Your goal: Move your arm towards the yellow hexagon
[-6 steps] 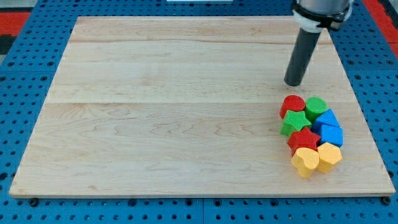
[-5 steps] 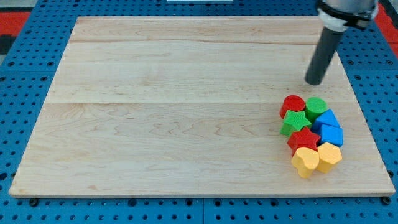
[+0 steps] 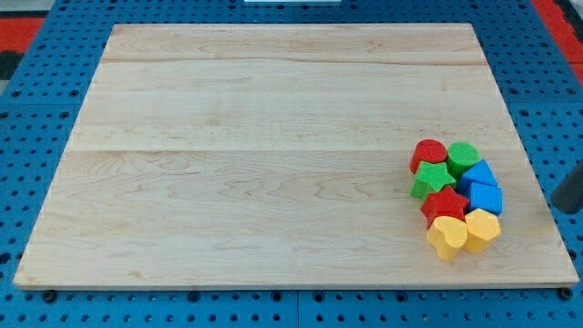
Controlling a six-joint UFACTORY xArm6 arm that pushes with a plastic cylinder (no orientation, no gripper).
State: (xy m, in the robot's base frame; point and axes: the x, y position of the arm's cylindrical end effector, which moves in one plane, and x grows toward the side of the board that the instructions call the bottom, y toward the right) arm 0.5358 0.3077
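Yellow hexagon (image 3: 483, 227) at cluster's bottom right, left of my tip (image 3: 568, 208) at view's right edge.

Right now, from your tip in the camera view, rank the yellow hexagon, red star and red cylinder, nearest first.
My tip is at the view's right edge, right of the cluster.
1. Yellow hexagon, the cluster's lower right.
2. Red star, mid-cluster.
3. Red cylinder, the cluster's top left.
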